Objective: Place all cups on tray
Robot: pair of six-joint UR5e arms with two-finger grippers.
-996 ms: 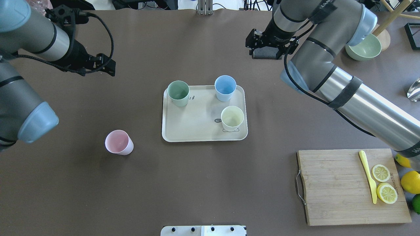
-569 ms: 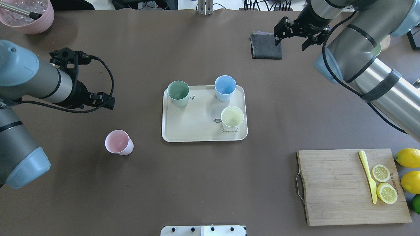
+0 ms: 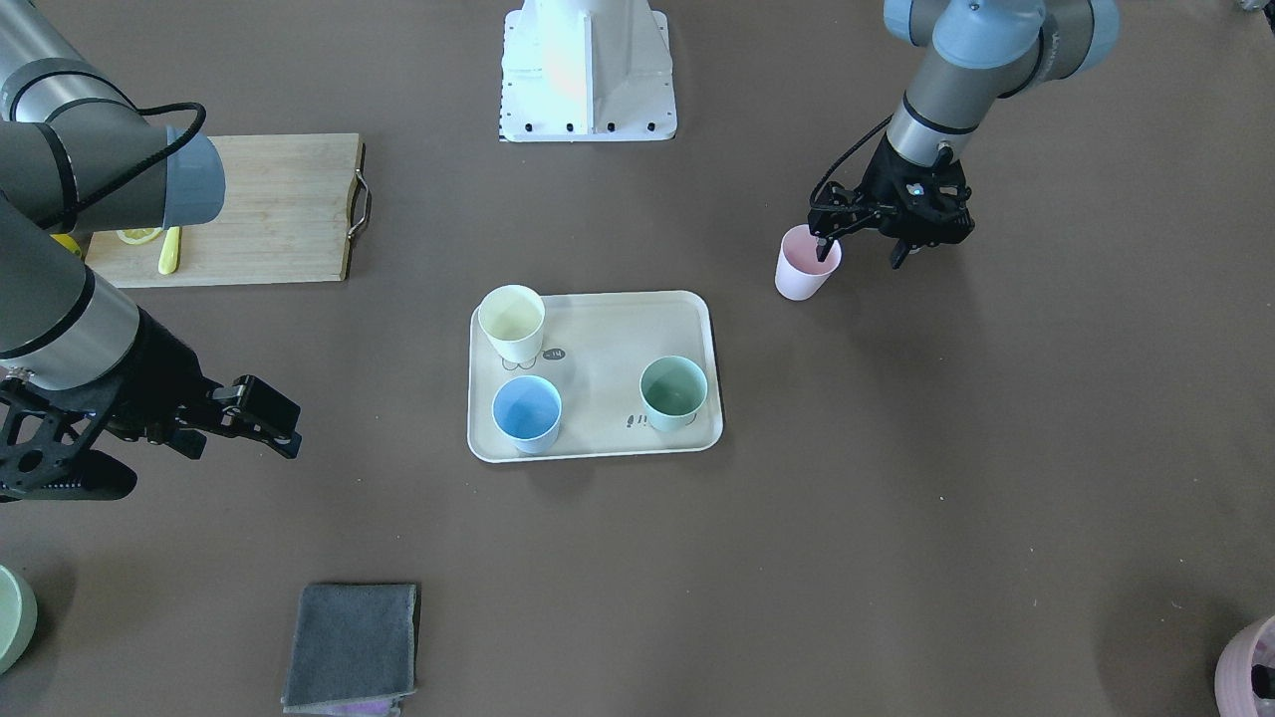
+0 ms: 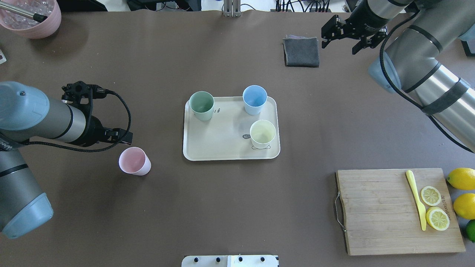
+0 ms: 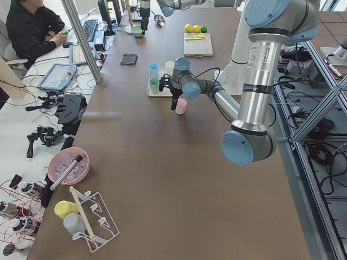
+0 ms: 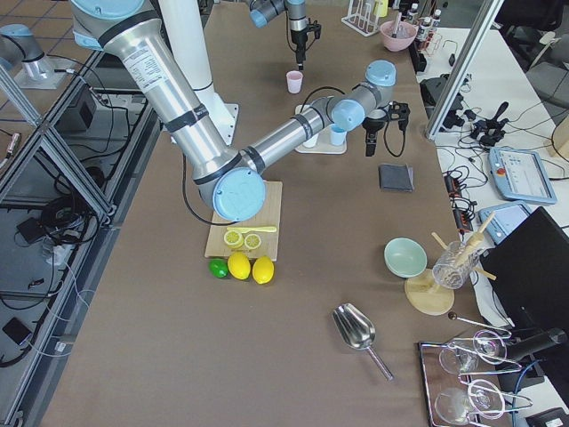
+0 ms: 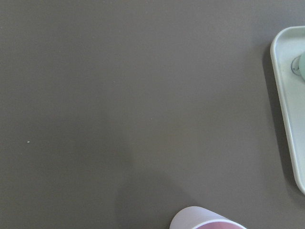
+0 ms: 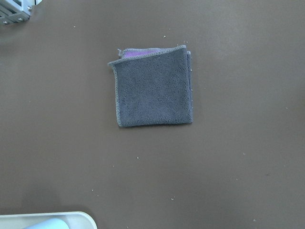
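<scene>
The cream tray (image 4: 222, 148) lies mid-table and holds the green cup (image 4: 201, 105), the blue cup (image 4: 255, 99) and the yellow cup (image 4: 262, 134). Off the tray to its left, the pink cup (image 4: 134, 161) stands upright on the table. My left gripper (image 3: 862, 251) hangs open just over and beside the pink cup (image 3: 805, 264), with one finger above its rim. In the left wrist view only the pink cup's rim (image 7: 207, 223), the tray's edge (image 7: 286, 105) and a sliver of the green cup show. Far from the tray, my right gripper (image 4: 343, 42) is open and holds nothing.
A grey cloth (image 4: 301, 52) lies at the far side, under the right wrist camera. A wooden cutting board (image 4: 378, 211) with lemon slices and a yellow knife is at the near right, with lemons (image 4: 462, 179) beside it. A mauve pot (image 4: 31, 18) stands in the far left corner.
My left arm has swung in from the far left towards the pink cup. My right arm has drawn back from the tray to the far right, uncovering the grey cloth.
</scene>
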